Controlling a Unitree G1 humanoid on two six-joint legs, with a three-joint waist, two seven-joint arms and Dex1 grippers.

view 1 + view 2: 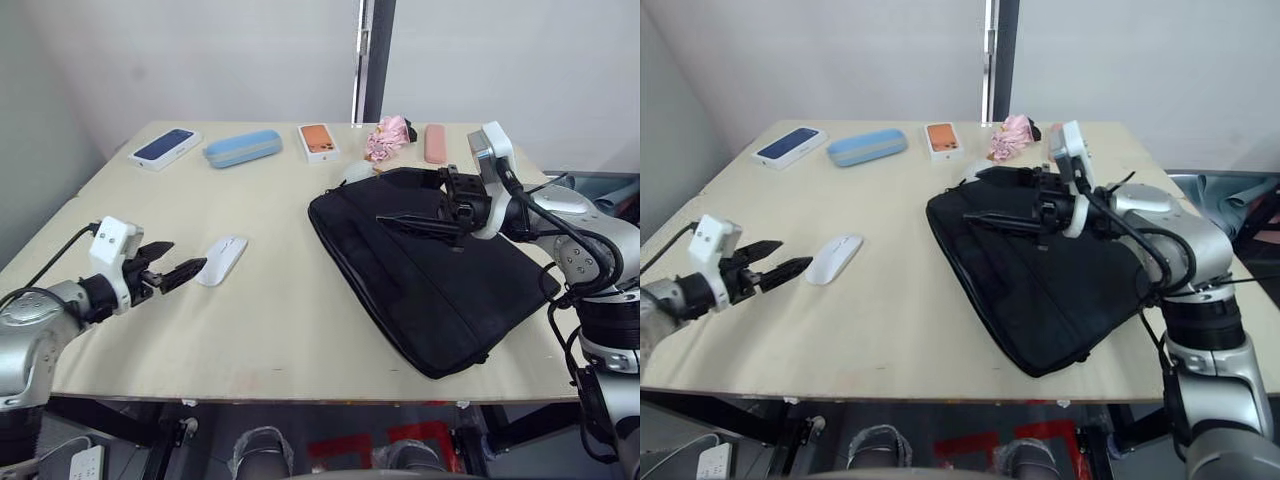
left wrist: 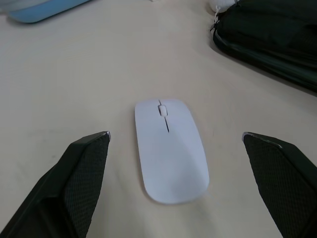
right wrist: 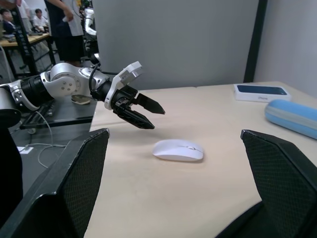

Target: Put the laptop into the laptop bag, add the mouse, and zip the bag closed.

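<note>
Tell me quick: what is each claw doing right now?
Left gripper: open, empty, just short of the flat white oval mouse.
Right gripper: open, empty, over the black fabric laptop bag.

Smooth glossy white plastic mouse (image 2: 171, 151), matt black fabric laptop bag (image 1: 430, 280), pale wood table (image 1: 270, 330)

Silver-grey rounded arm shells, black ribbed joints. White boxy wrist blocks behind each gripper: left gripper (image 1: 178, 270) at lower left of frame, right gripper (image 1: 425, 224) at centre right. Black tapered fingers, mesh-textured pads. Black cables looped along forearms.
</note>
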